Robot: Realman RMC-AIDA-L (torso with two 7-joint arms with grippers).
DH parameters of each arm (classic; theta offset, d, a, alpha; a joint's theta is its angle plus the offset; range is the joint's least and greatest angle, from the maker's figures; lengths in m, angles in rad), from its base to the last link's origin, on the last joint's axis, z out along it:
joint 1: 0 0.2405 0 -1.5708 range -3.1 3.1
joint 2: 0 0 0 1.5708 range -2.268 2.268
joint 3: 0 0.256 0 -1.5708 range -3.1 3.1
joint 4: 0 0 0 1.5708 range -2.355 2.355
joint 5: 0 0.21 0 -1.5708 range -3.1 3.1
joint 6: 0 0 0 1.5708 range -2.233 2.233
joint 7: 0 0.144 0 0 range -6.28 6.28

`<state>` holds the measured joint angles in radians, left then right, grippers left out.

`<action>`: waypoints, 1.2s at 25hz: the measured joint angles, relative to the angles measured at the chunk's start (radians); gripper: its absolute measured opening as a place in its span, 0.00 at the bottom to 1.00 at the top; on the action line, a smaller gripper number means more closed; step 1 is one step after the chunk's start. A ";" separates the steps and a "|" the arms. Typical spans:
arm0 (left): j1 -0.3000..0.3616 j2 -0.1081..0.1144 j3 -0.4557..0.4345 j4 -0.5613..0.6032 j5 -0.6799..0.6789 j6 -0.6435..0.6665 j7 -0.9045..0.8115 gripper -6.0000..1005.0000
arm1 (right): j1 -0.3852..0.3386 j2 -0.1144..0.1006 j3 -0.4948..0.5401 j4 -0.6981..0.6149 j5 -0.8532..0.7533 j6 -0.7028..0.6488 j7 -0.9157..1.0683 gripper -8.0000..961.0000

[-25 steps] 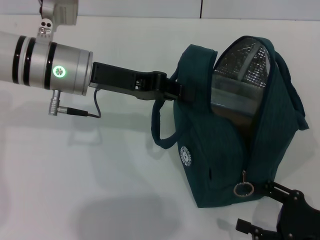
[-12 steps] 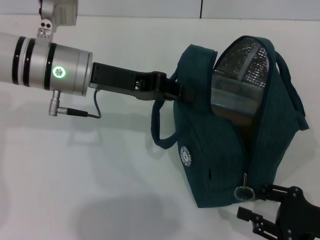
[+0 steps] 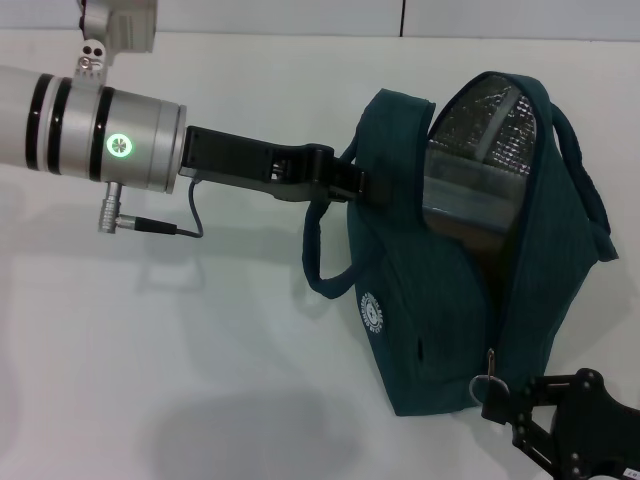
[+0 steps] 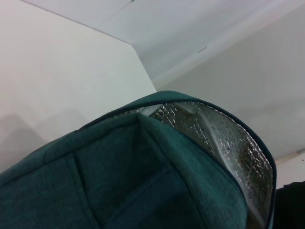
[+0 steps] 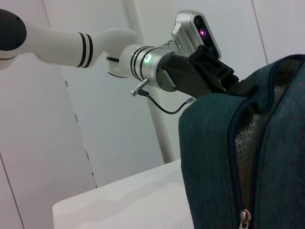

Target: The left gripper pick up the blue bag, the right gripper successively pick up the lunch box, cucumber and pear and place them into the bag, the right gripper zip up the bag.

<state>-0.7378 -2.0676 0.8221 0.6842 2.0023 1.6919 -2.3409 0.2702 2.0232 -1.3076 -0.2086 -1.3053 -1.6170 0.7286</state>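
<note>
The blue bag stands upright on the white table, its zipper open down to the silver ring pull at its lower front corner. My left gripper is shut on the bag's upper left rim and holds it up. At the bottom right, my right gripper has its fingertips closed together at the ring pull. Inside the foil lining a clear box shape, the lunch box, shows. The cucumber and pear are hidden. The right wrist view shows the bag, its zipper slider and the left gripper.
The white table stretches to the left and front of the bag. A loose handle loop hangs off the bag's left side. A thin cable droops under the left arm. A pale wall rises behind the table.
My right gripper has moved only slightly toward the ring pull, and its fingers, spread apart before, have come together there. The bag and left arm have stayed still.
</note>
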 joint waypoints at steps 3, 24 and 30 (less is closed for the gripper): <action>0.000 -0.002 0.000 0.000 0.000 0.000 0.000 0.04 | 0.001 0.000 0.001 0.000 0.001 0.005 0.000 0.14; -0.001 -0.003 0.000 0.000 0.001 0.000 0.003 0.04 | -0.006 0.000 0.001 0.000 0.025 0.001 -0.006 0.01; 0.001 -0.003 0.000 0.000 0.001 -0.001 0.003 0.05 | -0.048 -0.010 0.009 0.000 0.068 -0.056 -0.004 0.01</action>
<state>-0.7369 -2.0707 0.8222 0.6841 2.0034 1.6913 -2.3379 0.2226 2.0129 -1.2983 -0.2086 -1.2371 -1.6727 0.7241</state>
